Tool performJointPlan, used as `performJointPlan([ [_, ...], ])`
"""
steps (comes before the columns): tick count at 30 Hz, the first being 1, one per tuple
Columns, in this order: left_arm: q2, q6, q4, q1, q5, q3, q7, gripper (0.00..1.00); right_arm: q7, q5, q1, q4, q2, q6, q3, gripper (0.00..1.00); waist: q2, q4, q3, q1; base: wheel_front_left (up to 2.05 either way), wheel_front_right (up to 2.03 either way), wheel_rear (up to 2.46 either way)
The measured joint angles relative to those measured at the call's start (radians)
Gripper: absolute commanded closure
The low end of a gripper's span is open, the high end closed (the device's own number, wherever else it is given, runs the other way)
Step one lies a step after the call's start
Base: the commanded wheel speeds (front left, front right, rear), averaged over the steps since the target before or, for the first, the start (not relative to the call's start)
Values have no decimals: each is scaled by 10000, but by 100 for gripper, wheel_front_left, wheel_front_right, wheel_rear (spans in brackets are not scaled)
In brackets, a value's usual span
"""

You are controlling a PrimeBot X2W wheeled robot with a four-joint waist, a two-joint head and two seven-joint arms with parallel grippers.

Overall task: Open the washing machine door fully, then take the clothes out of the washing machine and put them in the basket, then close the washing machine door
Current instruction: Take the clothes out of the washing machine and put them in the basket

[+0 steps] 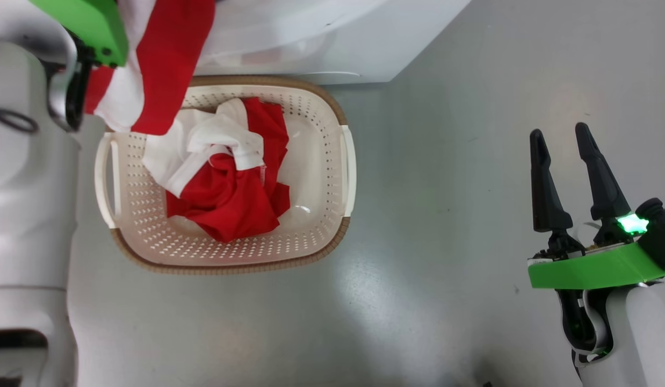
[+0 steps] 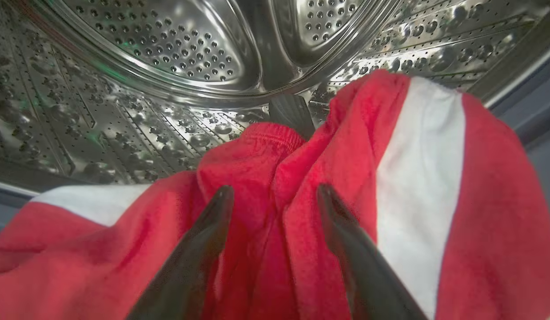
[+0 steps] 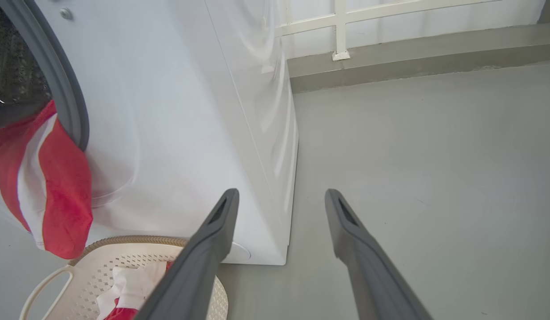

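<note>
The left gripper (image 2: 275, 189) stands with fingers apart and nothing pinched, the red-and-white garment (image 2: 346, 155) bunched just under and ahead of its tips, draped out over the lip of the drum (image 2: 168, 44); the thick fold rising between the two fingers looks the best bite, so press forward a little, close on that ridge, then draw straight back. The basket (image 1: 311, 258) sits below that gripper with a second garment (image 1: 230, 199) lying in it, and the right gripper (image 1: 558, 131), likewise spread and empty, hangs well off to the basket's far side over the floor (image 1: 445, 215), out of the way
</note>
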State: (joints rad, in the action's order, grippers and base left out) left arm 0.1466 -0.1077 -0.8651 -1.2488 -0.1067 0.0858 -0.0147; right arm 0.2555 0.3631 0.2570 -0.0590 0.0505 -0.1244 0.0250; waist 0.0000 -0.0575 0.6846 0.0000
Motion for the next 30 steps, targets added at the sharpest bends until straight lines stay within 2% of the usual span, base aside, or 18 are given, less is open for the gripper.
performJointPlan([
  [6, 46, -77, -1664, -770, -15, 148, 130, 0, 0, 69, 43, -4, 0, 0, -44, 0, 0, -191, 100, 0, 0, 0, 0],
  [15, 240, -82, -3229, -1432, 29, 433, -127, 0, 0, 157, 138, -46, 0, 0, -113, 0, 0, -394, 46, 0, 0, 0, 0],
  [16, 240, -82, -3359, -1487, 27, 441, -134, 14, 0, 165, 138, -46, 0, 0, -125, 0, 0, -408, 35, 0, 0, 0, 0],
  [17, 240, -82, -3475, -1522, 27, 454, -138, 44, 0, 169, 138, -48, 0, 0, -134, 0, 0, -419, 21, 0, 0, 0, 0],
  [18, 240, -82, -3572, -1546, 29, 483, -163, 60, 0, 169, 138, -48, 0, 0, -138, 0, 0, -431, 9, 0, 0, 0, 0],
  [20, 242, -82, -3712, -1563, 29, 525, -240, 100, 0, 171, 138, -48, 0, 0, -142, 0, 0, -450, -16, 0, 0, 0, 0],
  [30, 219, -84, -4025, -1710, 15, 727, -1009, 100, 0, 171, 137, -50, 0, 0, -128, 0, 0, -389, -107, 0, 0, 0, 0],
])
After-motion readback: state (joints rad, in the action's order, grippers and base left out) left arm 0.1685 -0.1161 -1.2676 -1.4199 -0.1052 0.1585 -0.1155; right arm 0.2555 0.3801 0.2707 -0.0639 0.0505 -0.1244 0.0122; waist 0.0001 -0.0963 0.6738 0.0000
